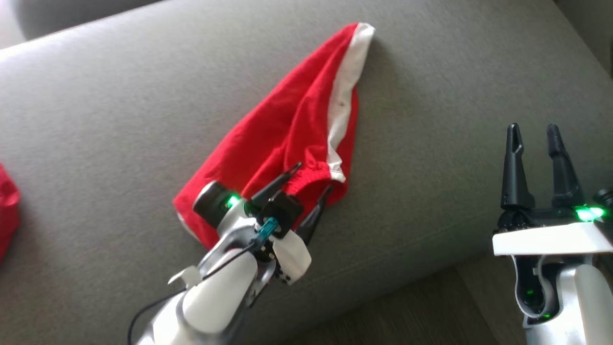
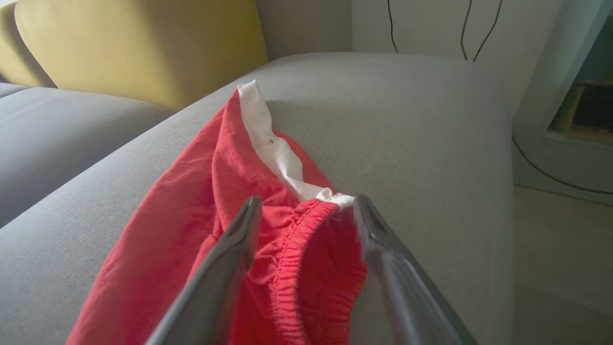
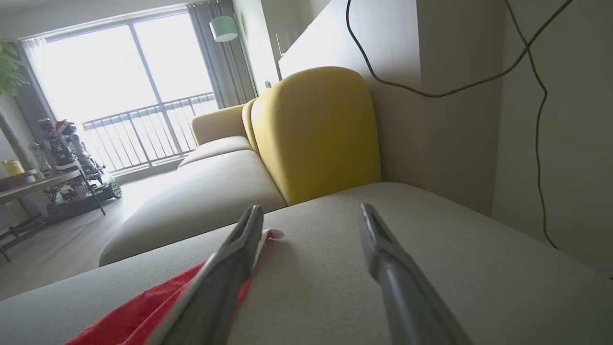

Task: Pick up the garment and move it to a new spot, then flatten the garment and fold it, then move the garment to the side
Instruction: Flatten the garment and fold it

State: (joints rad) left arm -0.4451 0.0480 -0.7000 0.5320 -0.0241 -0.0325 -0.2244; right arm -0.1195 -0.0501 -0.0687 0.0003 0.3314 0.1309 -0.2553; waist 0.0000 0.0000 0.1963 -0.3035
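Red garment (image 1: 287, 124) lies bunched on grey sofa cushion (image 1: 455, 96), waistband (image 2: 306, 239) end near the front edge; left gripper (image 1: 314, 176) released, jaws straddling waistband, likely to pinch it; right gripper (image 1: 533, 128) released, empty, waiting by front edge well apart

Left gripper (image 1: 314, 176): long tapered black fingers (image 1: 275, 184); glossy white forearm shell (image 1: 215, 297); teal plug (image 1: 268, 226) with thin black cable (image 1: 225, 261); green light (image 1: 233, 200) at 10 o'clock from it. Right gripper (image 1: 533, 128): matching fingers, flat white bracket (image 1: 546, 242), green lamp (image 1: 586, 213).
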